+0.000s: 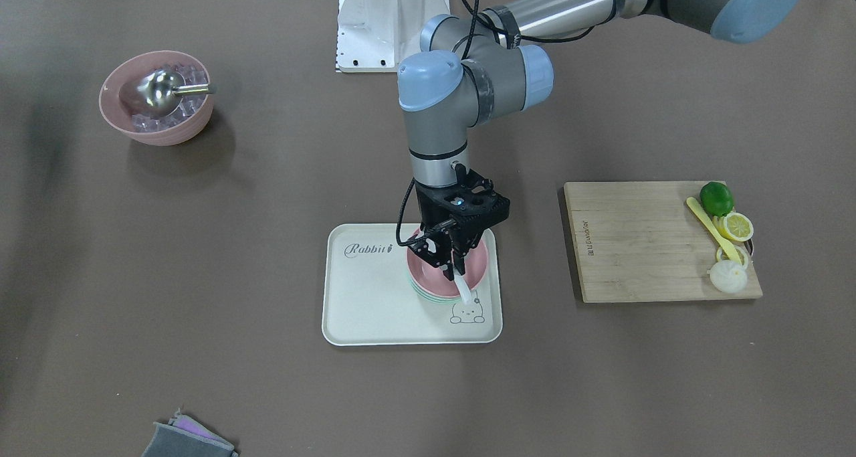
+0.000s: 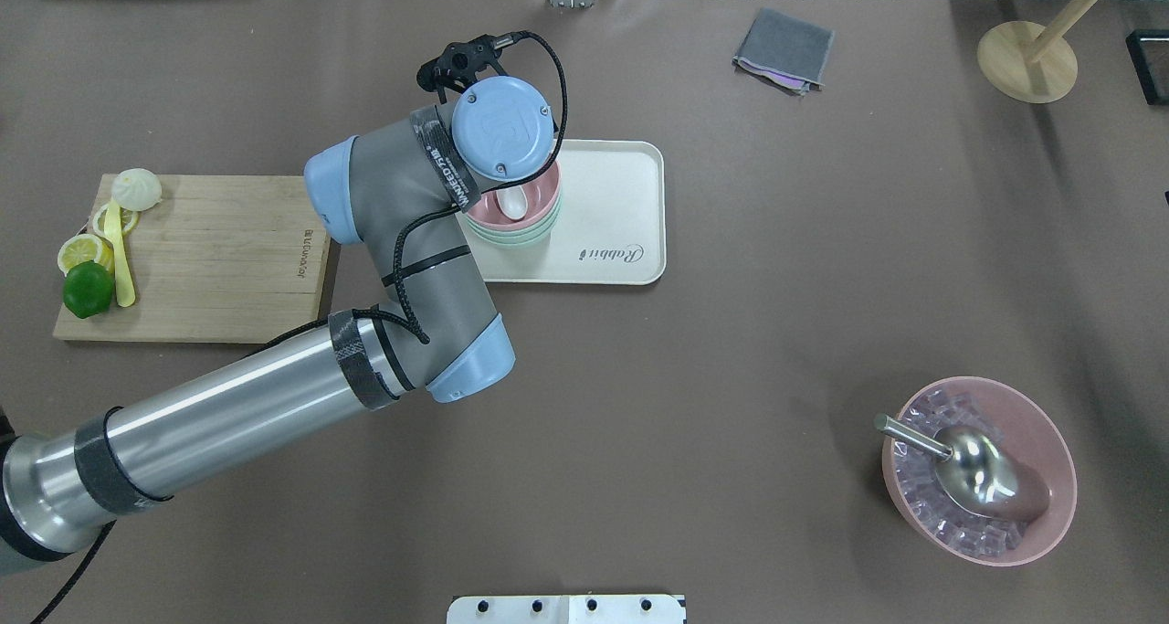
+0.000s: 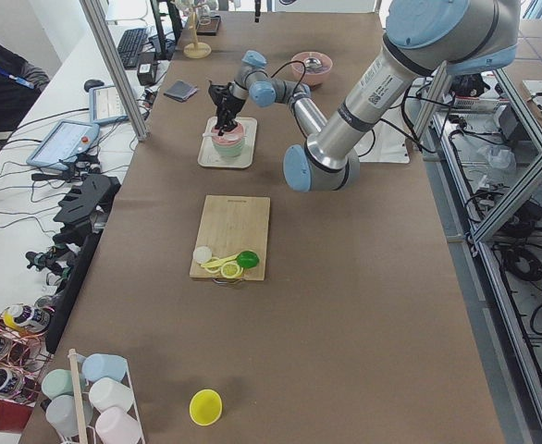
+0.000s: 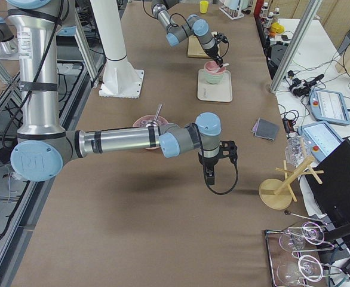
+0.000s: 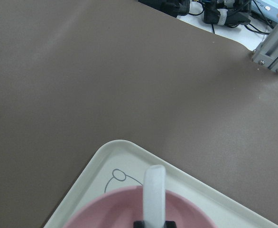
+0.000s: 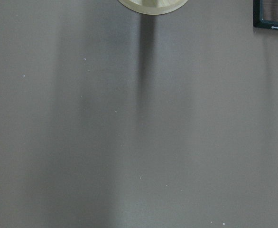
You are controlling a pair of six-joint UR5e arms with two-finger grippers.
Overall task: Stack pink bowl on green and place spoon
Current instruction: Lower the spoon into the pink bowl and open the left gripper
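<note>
The pink bowl [image 1: 476, 269] sits nested on the green bowl [image 1: 435, 298] at one end of the cream tray [image 1: 368, 303]. My left gripper [image 1: 449, 259] leans at a slant above the stack, shut on the handle of a white spoon [image 1: 461, 284]. The spoon's head [image 2: 511, 202] rests inside the pink bowl [image 2: 546, 199]. In the left wrist view the handle [image 5: 154, 194] rises over the pink rim [image 5: 110, 209]. My right gripper [image 4: 209, 178] hangs over bare table, seen only in the exterior right view, so I cannot tell whether it is open or shut.
A wooden cutting board [image 1: 635, 243] carries a lime [image 1: 716, 198], lemon slices, a yellow knife and a white bun. A second pink bowl [image 1: 157, 99] holds ice cubes and a metal scoop. A grey cloth [image 2: 784, 50] and a wooden stand [image 2: 1027, 62] lie at the far side.
</note>
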